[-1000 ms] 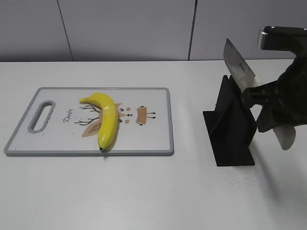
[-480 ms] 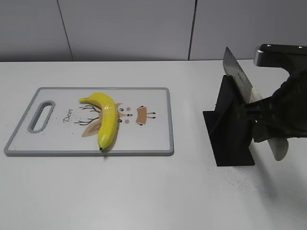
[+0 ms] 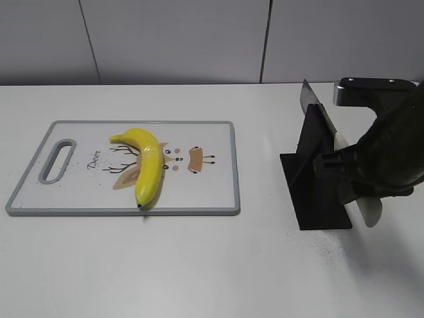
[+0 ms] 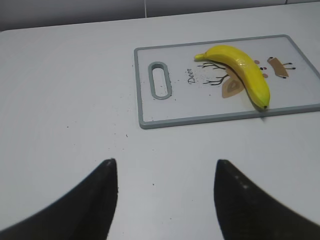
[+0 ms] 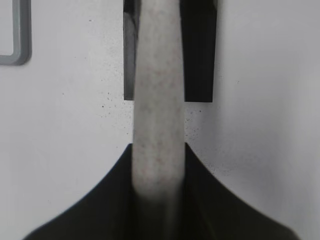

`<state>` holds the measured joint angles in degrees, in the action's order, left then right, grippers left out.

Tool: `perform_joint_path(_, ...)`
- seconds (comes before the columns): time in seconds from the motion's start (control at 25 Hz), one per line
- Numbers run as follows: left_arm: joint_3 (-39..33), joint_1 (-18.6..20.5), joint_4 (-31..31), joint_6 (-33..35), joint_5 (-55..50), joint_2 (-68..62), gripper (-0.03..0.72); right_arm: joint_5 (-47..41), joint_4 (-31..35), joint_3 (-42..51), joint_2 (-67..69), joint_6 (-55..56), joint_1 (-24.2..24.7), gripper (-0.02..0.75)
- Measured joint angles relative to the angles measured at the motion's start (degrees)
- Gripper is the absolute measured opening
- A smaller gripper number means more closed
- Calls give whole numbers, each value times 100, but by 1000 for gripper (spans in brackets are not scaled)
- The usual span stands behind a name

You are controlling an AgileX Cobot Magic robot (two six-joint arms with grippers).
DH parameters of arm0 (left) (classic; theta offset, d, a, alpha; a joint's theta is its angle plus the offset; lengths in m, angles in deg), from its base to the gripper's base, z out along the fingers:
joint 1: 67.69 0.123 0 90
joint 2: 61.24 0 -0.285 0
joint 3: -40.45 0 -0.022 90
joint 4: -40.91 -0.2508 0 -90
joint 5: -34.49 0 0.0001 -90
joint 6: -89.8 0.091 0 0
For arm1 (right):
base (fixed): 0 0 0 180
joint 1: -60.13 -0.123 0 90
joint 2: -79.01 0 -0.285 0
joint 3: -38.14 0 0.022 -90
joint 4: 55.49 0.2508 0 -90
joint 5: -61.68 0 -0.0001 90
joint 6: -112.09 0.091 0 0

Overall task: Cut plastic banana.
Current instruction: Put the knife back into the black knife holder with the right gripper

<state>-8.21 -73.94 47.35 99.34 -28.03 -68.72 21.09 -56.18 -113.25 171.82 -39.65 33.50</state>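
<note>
The plastic banana (image 3: pixel 149 165) lies on the grey-rimmed white cutting board (image 3: pixel 212 192) at the left; it also shows in the left wrist view (image 4: pixel 245 72) on the board (image 4: pixel 170 112). My right gripper (image 3: pixel 351 173) is shut on the cream handle (image 5: pixel 157 100) of a knife, right above the black knife stand (image 3: pixel 318 182). The blade (image 3: pixel 310 99) slants up to the left behind the stand's top. In the right wrist view the gripper (image 5: pixel 157 150) pinches the handle from both sides. My left gripper (image 4: pixel 166 162) is open and empty over bare table, well short of the board.
The black stand (image 5: pixel 199 50) sits on the white table to the right of the board, with a gap of table between them. A grey wall runs behind the table. The left arm does not show in the exterior view.
My right gripper has moved down and left with the knife; the blade tip has dropped closer to the top of the black stand. The banana and board have not moved.
</note>
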Motion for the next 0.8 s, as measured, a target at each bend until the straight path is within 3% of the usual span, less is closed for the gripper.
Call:
perform_joint_path(0.12, 0, 0, 0, 0, 0, 0, 574, 44, -59, -48, 12, 5, 0, 197)
perform_joint_path(0.32, 0, 0, 0, 0, 0, 0, 574, 92, -273, -106, 12, 5, 0, 450)
perform_joint_path(0.4, 0, 0, 0, 0, 0, 0, 574, 92, -343, -106, 12, -1, 0, 512)
perform_joint_path(0.8, 0, 0, -7, -2, 0, 0, 574, -812, -357, -324, -133, -741, 0, 559)
